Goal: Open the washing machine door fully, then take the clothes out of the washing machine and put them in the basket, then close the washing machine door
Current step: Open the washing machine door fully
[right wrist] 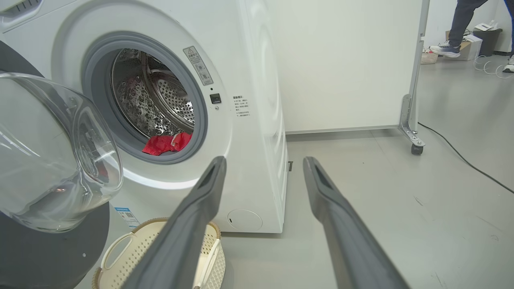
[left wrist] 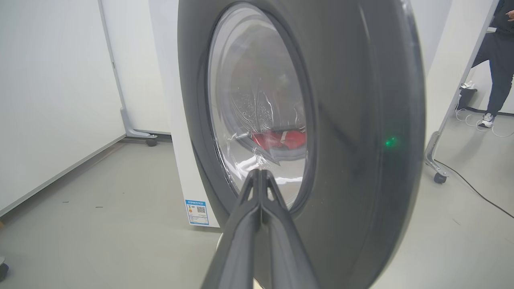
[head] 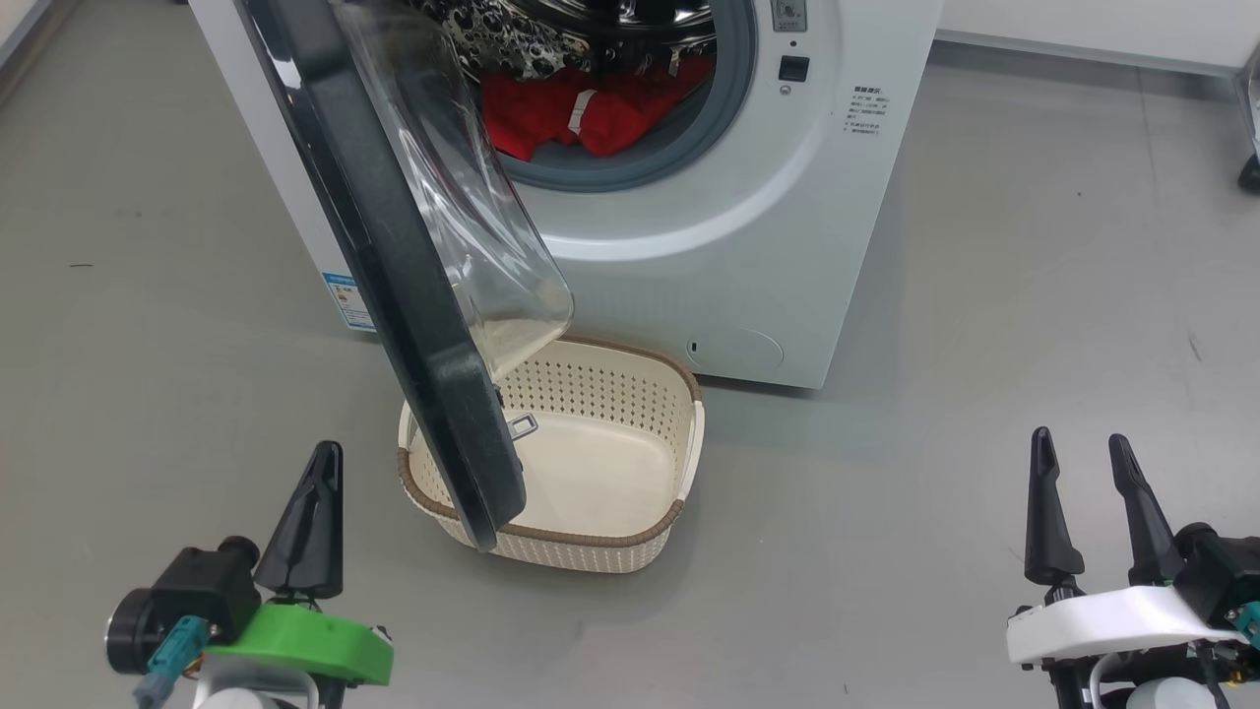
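The white washing machine point(head: 748, 246) stands ahead with its door point(head: 394, 266) swung partly open, the black rim edge-on and the clear glass bowl point(head: 453, 197) facing the drum. Red clothes point(head: 591, 108) with a white patch lie in the steel drum. Below the door, the cream basket point(head: 591, 547) sits on the floor with nothing in it. My left gripper point(head: 325, 458) is shut on nothing at the lower left, short of the door's outer face point(left wrist: 361, 120). My right gripper point(head: 1081, 443) stands open at the lower right, well away from the machine point(right wrist: 241, 80); the clothes point(right wrist: 166, 143) and the basket point(right wrist: 156, 221) lie off to its left.
Grey floor spreads to the left and right of the machine. White wheeled partition panels point(right wrist: 409, 120) stand behind, with a cable point(right wrist: 461, 156) on the floor. A person's legs point(left wrist: 498, 60) show at the far right. The door's lower edge overhangs the basket's left side.
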Robot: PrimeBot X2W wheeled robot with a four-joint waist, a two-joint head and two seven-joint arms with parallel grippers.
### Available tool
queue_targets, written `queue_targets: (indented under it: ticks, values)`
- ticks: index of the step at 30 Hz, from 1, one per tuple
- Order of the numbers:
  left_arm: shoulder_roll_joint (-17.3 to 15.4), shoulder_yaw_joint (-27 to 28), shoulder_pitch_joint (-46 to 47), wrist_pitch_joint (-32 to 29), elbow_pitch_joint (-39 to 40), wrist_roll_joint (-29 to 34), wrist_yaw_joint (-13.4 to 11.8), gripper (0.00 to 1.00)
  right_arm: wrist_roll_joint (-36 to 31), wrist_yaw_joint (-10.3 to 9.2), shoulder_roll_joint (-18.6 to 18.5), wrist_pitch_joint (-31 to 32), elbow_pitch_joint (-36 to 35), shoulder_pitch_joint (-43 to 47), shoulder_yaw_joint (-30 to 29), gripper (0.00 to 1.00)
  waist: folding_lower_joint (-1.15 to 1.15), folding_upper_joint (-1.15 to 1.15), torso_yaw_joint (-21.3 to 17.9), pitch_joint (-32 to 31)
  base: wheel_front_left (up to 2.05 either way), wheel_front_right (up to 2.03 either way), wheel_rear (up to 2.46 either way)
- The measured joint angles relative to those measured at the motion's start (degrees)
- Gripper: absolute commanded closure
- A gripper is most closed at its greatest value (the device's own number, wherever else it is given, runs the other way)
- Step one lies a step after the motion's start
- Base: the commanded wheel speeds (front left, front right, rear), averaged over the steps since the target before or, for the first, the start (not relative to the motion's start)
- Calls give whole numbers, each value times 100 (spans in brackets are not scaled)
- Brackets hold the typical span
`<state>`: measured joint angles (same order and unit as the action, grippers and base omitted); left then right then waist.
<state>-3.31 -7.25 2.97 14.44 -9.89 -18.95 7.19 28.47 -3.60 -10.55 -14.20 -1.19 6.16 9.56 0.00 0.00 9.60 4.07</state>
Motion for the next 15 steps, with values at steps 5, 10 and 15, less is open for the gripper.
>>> queue_targets:
  ticks: [5, 10, 15]
  values:
    - [15, 164, 19, 0, 201, 0, 0, 100, -44, 22, 47, 0, 1, 0, -31, 0, 0, 0, -1, 5, 0, 0, 0]
    - [31, 287, 230, 1, 630, 0, 0, 100, -93, 64, 107, 0, 5, -1, -46, 0, 0, 0, 2, 3, 0, 0, 0]
    - [29, 530, 626, 27, 1067, 9, 0, 100, -113, 103, 142, 0, 19, -2, -80, 0, 0, 0, 4, -8, 0, 0, 0]
